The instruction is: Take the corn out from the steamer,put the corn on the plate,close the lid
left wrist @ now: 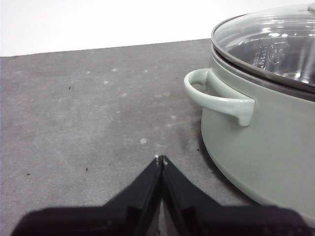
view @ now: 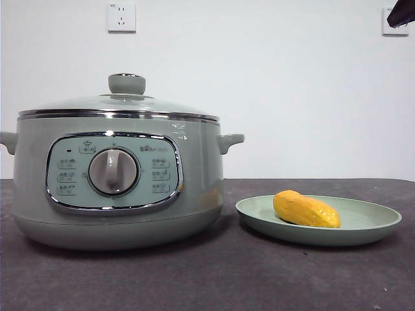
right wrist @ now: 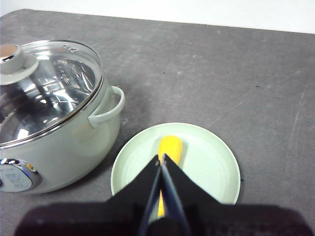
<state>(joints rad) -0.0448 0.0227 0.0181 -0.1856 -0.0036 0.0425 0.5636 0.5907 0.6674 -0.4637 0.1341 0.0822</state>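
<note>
The corn (right wrist: pixel 170 147) lies on the plate (right wrist: pixel 211 162), ahead of and below the clenched, empty right gripper (right wrist: pixel 161 158), its long axis in line with the jaws. The left gripper (left wrist: pixel 161 158), also clenched, hangs beside the lidded steamer (left wrist: pixel 266 147).

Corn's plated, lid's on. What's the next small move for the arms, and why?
Probably just retract the right tool up and clear. The corn lies on the plate, and the lid sits on the steamer, so no task step looks left. That tool hangs shut short of the plate, higher up; the left tool, also shut, holds nothing beside the steamer.
</note>
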